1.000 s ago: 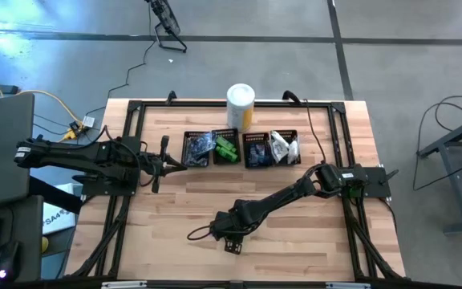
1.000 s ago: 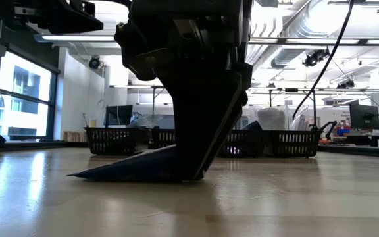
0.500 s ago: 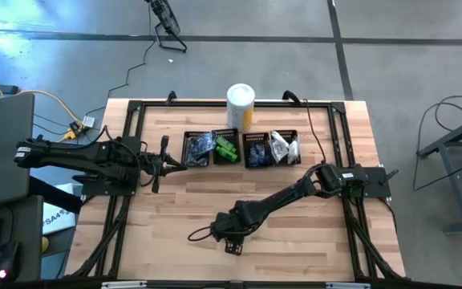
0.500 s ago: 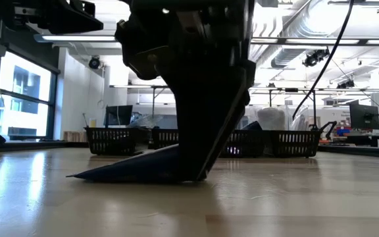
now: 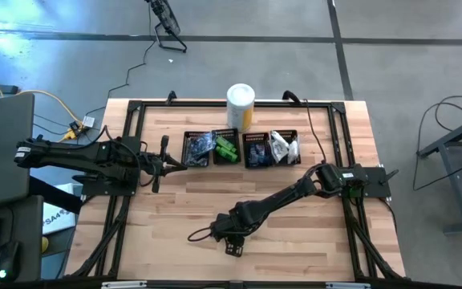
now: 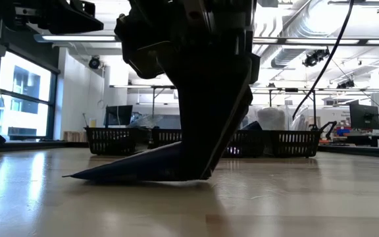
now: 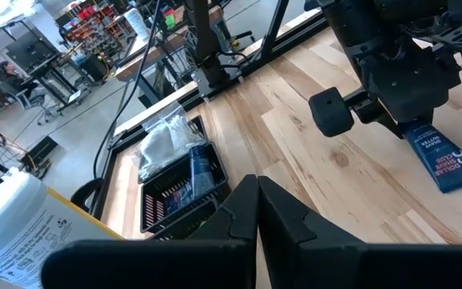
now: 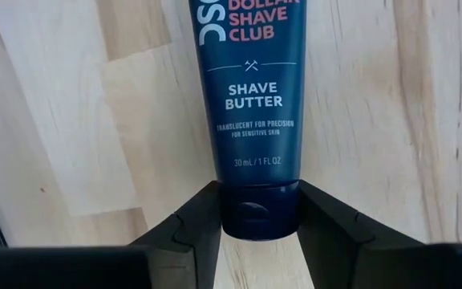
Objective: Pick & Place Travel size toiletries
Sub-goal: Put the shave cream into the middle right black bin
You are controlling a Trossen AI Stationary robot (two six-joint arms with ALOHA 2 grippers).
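On the near table centre, we find the right gripper (image 8: 259, 229) clamped on the shave butter tube (image 8: 247, 104) cap; its capped end has apparently lifted slightly, so pickup begins. Left gripper (image 7: 255, 210) waits closed.

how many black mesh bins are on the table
4, in one row at the table's far side: leftmost bin, second bin holding green packets, third bin, rightmost bin holding clear sachets. None looks hidden.
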